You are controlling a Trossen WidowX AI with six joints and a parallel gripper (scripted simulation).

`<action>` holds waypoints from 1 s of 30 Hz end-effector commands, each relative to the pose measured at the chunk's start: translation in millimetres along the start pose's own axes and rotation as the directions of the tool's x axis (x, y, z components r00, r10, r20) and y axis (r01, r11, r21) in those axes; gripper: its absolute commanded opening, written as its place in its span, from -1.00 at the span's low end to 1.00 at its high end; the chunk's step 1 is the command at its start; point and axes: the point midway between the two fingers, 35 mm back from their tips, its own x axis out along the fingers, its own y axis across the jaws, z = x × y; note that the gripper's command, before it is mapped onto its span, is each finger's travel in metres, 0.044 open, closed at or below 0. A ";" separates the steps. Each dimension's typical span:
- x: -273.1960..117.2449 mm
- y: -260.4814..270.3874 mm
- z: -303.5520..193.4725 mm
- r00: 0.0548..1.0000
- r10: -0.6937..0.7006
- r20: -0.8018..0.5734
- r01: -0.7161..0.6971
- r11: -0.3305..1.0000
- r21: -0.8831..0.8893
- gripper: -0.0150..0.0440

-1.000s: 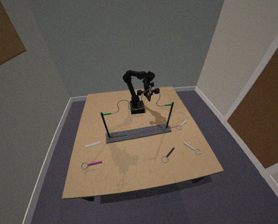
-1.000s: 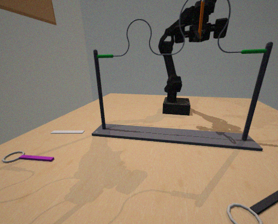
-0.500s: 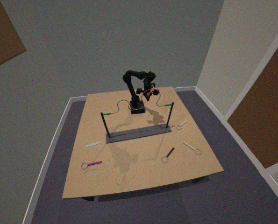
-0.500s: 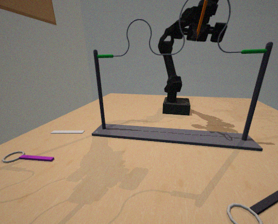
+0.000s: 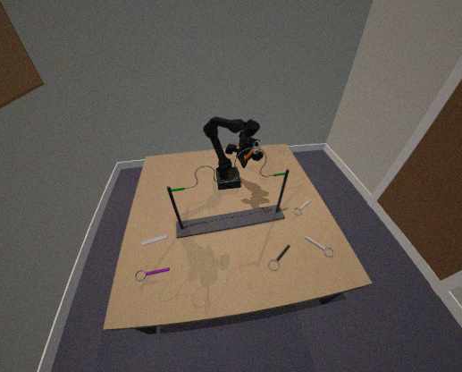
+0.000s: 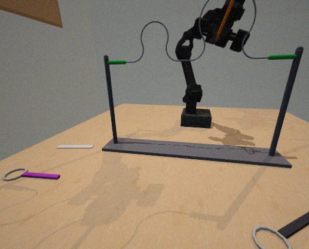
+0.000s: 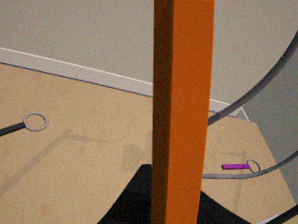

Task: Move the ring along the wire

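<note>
The gripper (image 5: pixel 247 157) (image 6: pixel 222 29) (image 7: pixel 176 197) is shut on the orange handle (image 5: pixel 250 155) (image 6: pixel 226 18) (image 7: pixel 189 90), which is tilted in the exterior view. Its ring (image 5: pixel 256 145) is small at the top of the wire's tall right hump in the top view, and outside the other two views. Whether the wire passes through it or touches it is too small to tell. The grey wire (image 6: pixel 155 21) (image 7: pixel 227 176) bends between the left green part (image 5: pixel 178 190) (image 6: pixel 116 62) and the right green part (image 5: pixel 280 174) (image 6: pixel 282 57). In the wrist view it runs right of the handle.
The left post (image 5: pixel 175 209) (image 6: pixel 111 105) and right post (image 5: pixel 282 192) (image 6: pixel 284 100) stand on a grey base (image 5: pixel 229 220) (image 6: pixel 198 152). A purple-handled ring (image 5: pixel 157 271) (image 6: pixel 40 175) (image 7: pixel 235 166), a dark-handled ring (image 5: pixel 283 253) (image 6: pixel 299 224), white-handled rings and a white bar (image 5: pixel 155 240) (image 6: pixel 75 146) lie on the table.
</note>
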 end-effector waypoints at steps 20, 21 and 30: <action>1.8 -13.4 -0.2 0.988 -0.144 0.052 0.153 0.950 -0.272 -1.00; 1.8 -13.9 0.0 0.987 -0.150 0.055 0.159 0.946 -0.283 -1.00; 1.4 -19.1 1.8 0.976 -0.198 0.087 0.216 0.900 -0.379 -1.00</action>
